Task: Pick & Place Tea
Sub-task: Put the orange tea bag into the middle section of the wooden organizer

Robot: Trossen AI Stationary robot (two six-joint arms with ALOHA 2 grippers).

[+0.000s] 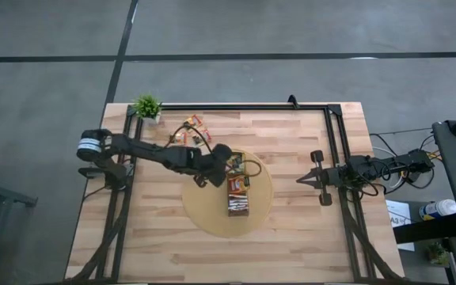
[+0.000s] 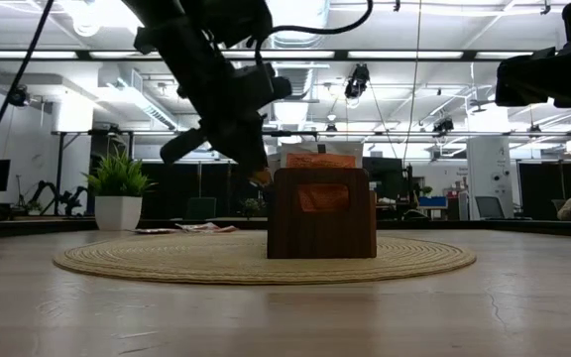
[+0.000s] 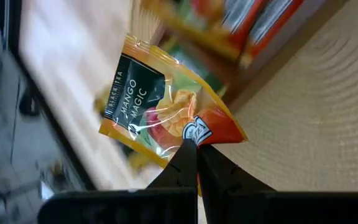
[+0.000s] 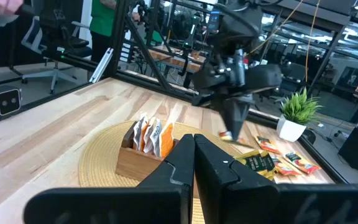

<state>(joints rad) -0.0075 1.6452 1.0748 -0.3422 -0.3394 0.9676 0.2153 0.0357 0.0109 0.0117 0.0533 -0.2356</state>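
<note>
Here the left gripper [image 3: 196, 144] hangs above the far-left part of the round woven mat [image 1: 204, 215], just left of the far end of the long wooden box [image 1: 238, 195], with its fingers pinched tight on one corner of a tea sachet [image 3: 166, 112]. The packet is yellow-edged with a dark panel and fruit artwork, and it dangles free in the air from that corner grip. Holding it by the corner leaves most of the flat packet clear of the fingers, which should let it slide edge-first between the sachets already standing upright in the box [image 4: 151, 138]. The carry looks close to its end: the held sachet is beside the box rather than over an open slot, so a short move toward the box and a lowering seem to be what remains.

The loose tea [image 1: 193, 127] lies on the bare wood farther back, near the small potted plant [image 1: 146, 106] at the far-left corner; how many packets are left there is hard to count.

The right gripper [image 1: 301, 180] waits at the right edge of the table, fingers closed on nothing.
</note>
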